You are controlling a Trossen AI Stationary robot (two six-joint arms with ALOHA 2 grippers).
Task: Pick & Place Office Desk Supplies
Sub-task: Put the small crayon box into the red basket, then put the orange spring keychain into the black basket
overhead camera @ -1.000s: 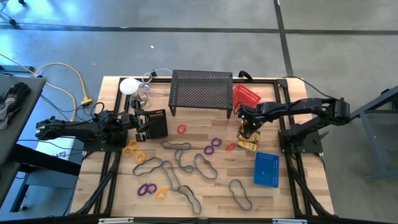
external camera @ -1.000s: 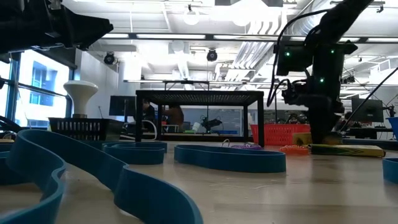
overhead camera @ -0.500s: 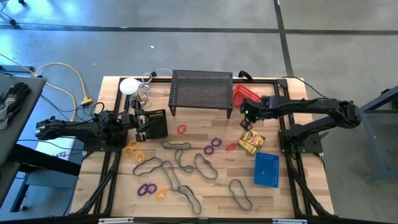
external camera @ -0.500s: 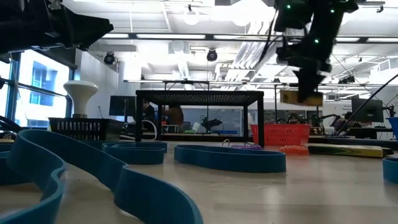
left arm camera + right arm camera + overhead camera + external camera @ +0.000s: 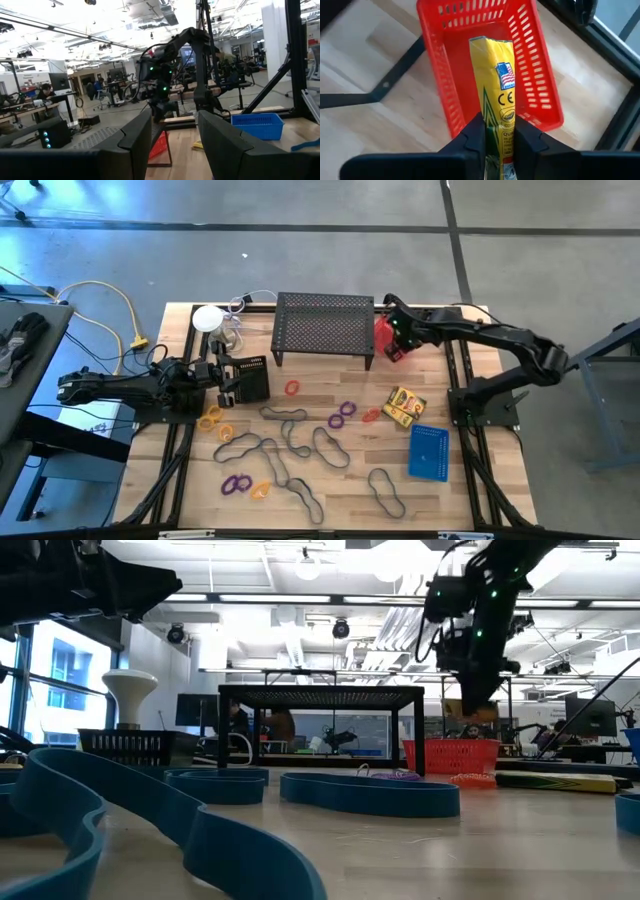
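My right gripper (image 5: 497,132) is shut on a yellow crayon box (image 5: 496,85) and stands over the red mesh tray (image 5: 447,75) at the far right (image 5: 396,338). A second yellow box (image 5: 404,406) lies flat on the table nearer the front. A blue tray (image 5: 430,452) lies near it. Black loops (image 5: 285,448) and purple (image 5: 342,412), orange (image 5: 212,418) and red (image 5: 291,388) rings lie spread over the middle. My left gripper (image 5: 228,382) waits open at the left, beside a black tray (image 5: 252,380). My right gripper pinches the yellow box between its two fingers (image 5: 472,142), one on each broad face, with a narrow side (image 5: 501,115) turned up toward the camera. The fingers slant steeply down. The box is lifted clear, and its free end (image 5: 490,45) reaches out over the red tray's inside.
A large black perforated stand (image 5: 323,326) stands at the far middle, just left of the red tray. A white-topped glass object (image 5: 210,320) is at the far left. Black frame rails (image 5: 452,370) run along the table's sides.
My right gripper has risen from the table with a yellow box and swung toward the far edge, tipping a little away from straight down, until it is over the red tray. The other yellow box has stayed where it was.
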